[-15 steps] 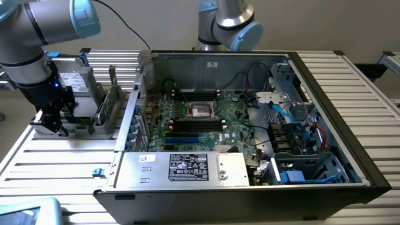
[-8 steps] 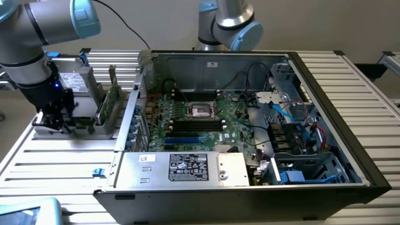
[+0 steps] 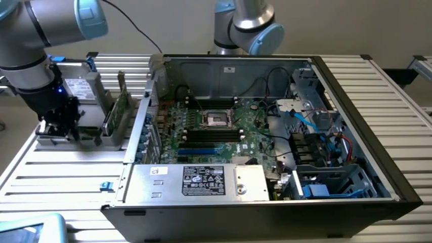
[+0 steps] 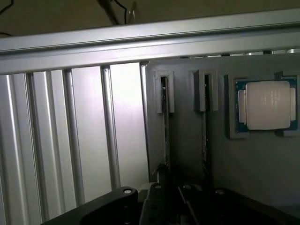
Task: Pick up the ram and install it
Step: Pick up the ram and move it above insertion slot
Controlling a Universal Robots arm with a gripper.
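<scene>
My gripper is at the ram (image 4: 165, 126), by its thin top edge.

The ram is standing on edge in one slot of the grey holder (image 4: 187, 154), outside the open computer case (image 3: 351, 126), towards the exterior view's left. I am seeing it edge-on as a thin dark line. Its long axis is running along the slot and away from my gripper, which is sitting over its near end. A second stick (image 4: 205, 131) is standing in the neighbouring slot, with a processor (image 4: 267, 105) lying just beyond. Whether my grip is closing on the ram, I cannot tell. The motherboard slots (image 3: 212, 134) are waiting well apart, inside the case.
</scene>
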